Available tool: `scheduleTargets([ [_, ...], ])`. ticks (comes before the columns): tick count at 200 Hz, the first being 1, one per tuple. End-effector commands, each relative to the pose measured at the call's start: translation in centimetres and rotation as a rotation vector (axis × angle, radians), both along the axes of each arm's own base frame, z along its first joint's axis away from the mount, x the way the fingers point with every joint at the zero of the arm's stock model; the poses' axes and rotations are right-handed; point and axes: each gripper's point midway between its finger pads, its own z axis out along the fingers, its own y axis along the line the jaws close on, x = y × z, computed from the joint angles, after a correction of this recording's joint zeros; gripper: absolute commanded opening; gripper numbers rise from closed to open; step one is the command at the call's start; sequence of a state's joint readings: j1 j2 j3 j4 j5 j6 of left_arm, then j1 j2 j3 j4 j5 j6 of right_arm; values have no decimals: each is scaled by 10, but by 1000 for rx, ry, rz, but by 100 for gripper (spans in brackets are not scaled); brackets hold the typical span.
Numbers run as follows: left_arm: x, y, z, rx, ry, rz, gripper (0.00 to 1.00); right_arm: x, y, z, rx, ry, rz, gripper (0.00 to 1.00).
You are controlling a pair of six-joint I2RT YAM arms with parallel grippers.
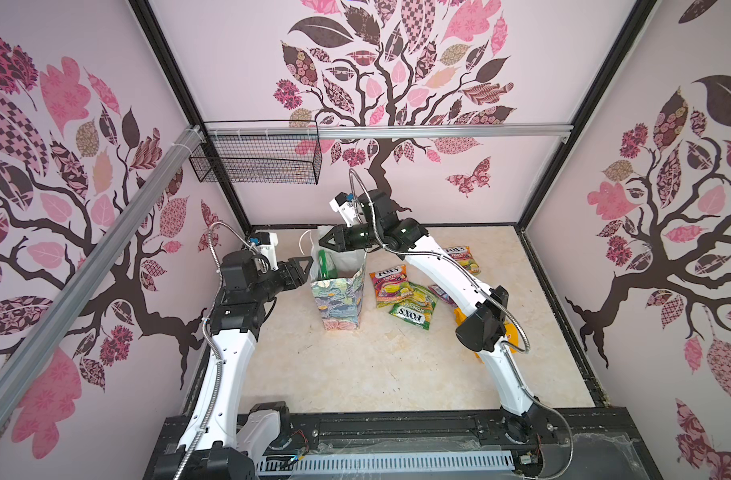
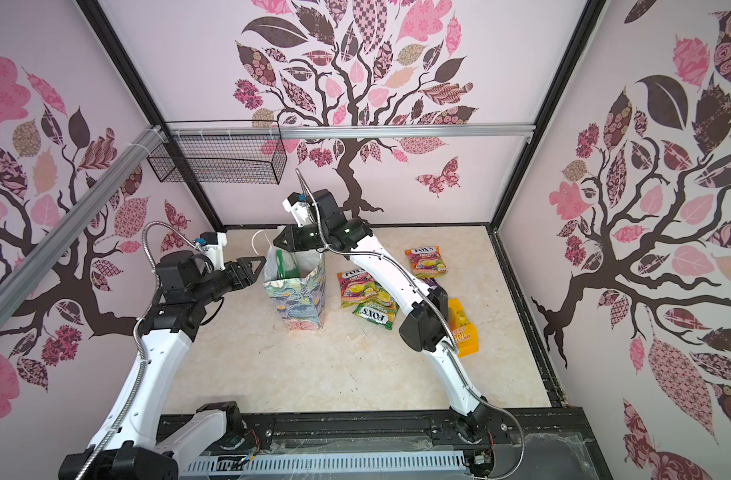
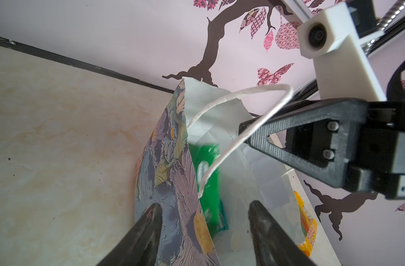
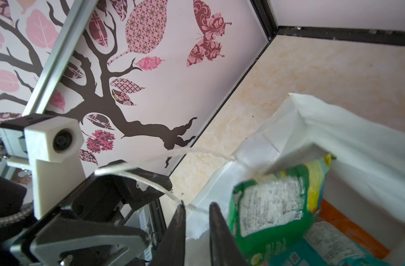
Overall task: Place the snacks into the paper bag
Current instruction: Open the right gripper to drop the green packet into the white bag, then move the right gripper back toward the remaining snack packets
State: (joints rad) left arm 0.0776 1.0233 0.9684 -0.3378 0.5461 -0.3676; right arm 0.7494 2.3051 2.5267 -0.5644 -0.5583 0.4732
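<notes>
Right pincer [image 4: 197,205] barely parted, empty, over paper bag [image 1: 339,299], left pincer [image 3: 205,205] spread wide astride its rim

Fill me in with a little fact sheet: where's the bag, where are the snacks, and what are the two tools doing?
Paper bag: upright, mouth open
Green packet: in the bag's mouth, blurred
Loose snacks: several lying on the table, right of the bag
Left tool: open, at the bag's left rim
Right tool: open, over the bag's mouth
</notes>
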Motion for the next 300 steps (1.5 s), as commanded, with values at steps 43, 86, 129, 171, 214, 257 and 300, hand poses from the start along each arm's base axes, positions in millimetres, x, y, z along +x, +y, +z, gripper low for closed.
scheduleTargets([
  [43,-1,-3,-2,1,-15,-19,64,-8,-3,37,66,-47,34,27],
  [86,-2,-3,-2,2,-18,-20,64,-14,-15,50,43,-83,23,28],
  [129,-2,-3,-1,6,-22,-19,64,-17,-40,63,-49,-188,-44,28],
  [171,-1,-1,-3,10,-17,-16,64,-23,-96,90,-169,-332,-209,26],
  [214,-2,0,-4,25,-10,-9,64,-51,-177,82,-301,-381,-405,28],
  [257,-3,0,-5,24,-6,-8,64,-84,-272,25,-550,-315,-620,59],
  [300,-2,2,-10,32,3,0,64,-119,-346,-20,-700,-216,-813,92],
])
